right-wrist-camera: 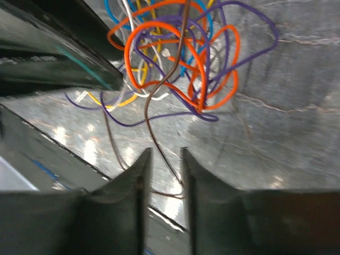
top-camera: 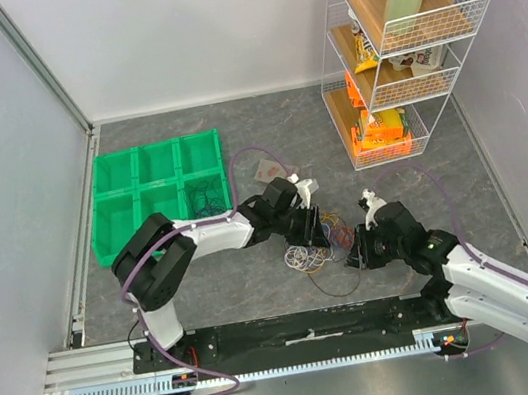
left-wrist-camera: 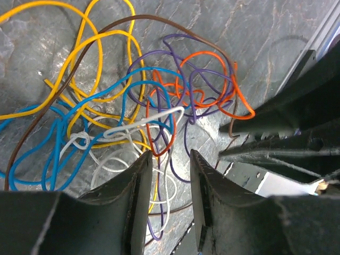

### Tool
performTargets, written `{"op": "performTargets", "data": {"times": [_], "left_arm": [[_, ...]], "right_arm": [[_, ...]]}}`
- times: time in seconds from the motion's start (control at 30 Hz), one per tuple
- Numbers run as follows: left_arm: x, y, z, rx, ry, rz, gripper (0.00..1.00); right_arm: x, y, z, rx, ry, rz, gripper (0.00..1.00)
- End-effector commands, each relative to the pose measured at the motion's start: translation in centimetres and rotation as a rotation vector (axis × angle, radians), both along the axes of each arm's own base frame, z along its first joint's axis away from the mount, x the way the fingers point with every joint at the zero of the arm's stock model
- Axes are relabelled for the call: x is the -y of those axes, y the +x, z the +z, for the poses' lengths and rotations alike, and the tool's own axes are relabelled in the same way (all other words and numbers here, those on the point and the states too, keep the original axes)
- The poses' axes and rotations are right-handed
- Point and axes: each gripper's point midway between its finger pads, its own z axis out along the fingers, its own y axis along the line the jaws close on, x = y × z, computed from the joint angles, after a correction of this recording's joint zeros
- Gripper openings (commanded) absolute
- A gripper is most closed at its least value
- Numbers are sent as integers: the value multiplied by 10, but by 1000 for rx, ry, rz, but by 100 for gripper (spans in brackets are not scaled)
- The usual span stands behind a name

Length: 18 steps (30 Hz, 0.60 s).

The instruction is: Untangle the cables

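Note:
The cables [top-camera: 315, 247] lie in a tangled bunch on the grey table between the two grippers. In the left wrist view, yellow [left-wrist-camera: 90, 58], blue [left-wrist-camera: 64, 138], white [left-wrist-camera: 143, 121], orange-red [left-wrist-camera: 207, 58], purple [left-wrist-camera: 159, 58] and brown [left-wrist-camera: 69, 69] loops overlap. My left gripper [top-camera: 311, 222] [left-wrist-camera: 169, 155] is open just over the bunch's near edge, with white and purple strands lying under the gap. My right gripper [top-camera: 355, 255] [right-wrist-camera: 164, 154] is open low over the table. A brown wire [right-wrist-camera: 159, 90] runs between its jaws, unclamped. The orange loops [right-wrist-camera: 159, 32] lie ahead of it.
A green compartment tray [top-camera: 119, 207] stands at the back left, with dark wire in one cell [top-camera: 207, 199]. A white wire shelf [top-camera: 407, 82] with bottles and packets stands at the back right. A small packet [top-camera: 268, 169] lies behind the bunch. The grippers' fingers are close together.

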Motion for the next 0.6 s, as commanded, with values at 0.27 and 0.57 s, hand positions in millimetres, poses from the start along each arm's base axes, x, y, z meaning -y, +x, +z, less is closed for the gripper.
{"op": "performTargets", "data": {"times": [0.27, 0.57], "left_arm": [[-9, 4, -45, -165, 34, 158, 40], [-20, 5, -59, -186, 46, 191, 39]], "right_arm": [[-13, 35, 132, 309, 110, 12, 0], [46, 31, 365, 850, 204, -174, 0]]}}
